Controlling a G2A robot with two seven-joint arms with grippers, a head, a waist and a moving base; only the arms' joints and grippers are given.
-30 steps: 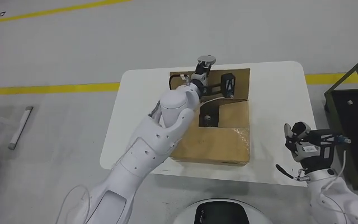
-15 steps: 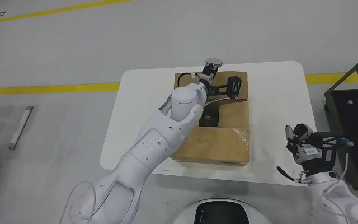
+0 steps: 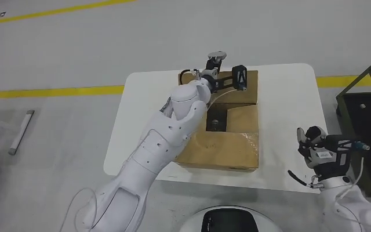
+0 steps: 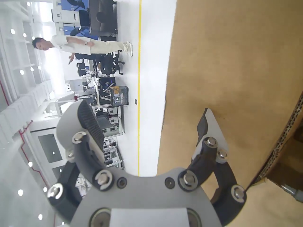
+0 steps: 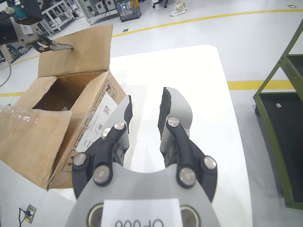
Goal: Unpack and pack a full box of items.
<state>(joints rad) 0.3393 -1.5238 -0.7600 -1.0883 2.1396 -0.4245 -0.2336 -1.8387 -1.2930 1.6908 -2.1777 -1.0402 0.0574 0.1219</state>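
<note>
A brown cardboard box (image 3: 232, 145) stands open on the white table (image 3: 284, 87). Its far flap (image 3: 246, 95) stands raised. My left gripper (image 3: 213, 62) is at that flap's far edge, open. In the left wrist view, the left gripper (image 4: 144, 109) has one finger against the flap (image 4: 225, 60) and the other beyond its edge. The right wrist view shows the left gripper (image 5: 54, 45) touching the flap (image 5: 78, 50) above the box (image 5: 71, 109). A small dark item (image 3: 215, 123) lies inside. My right gripper (image 5: 146, 98) hangs open over the table's near right corner, holding nothing.
A green cart (image 3: 353, 116) stands right of the table, also seen as the cart (image 5: 279, 109) in the right wrist view. The near flap (image 5: 30, 128) folds outward toward me. Bare table (image 5: 184, 72) lies right of the box.
The left gripper shifted slightly along the far flap's edge, and the flap now stands more upright. The right gripper drifted a little toward the table's near right corner.
</note>
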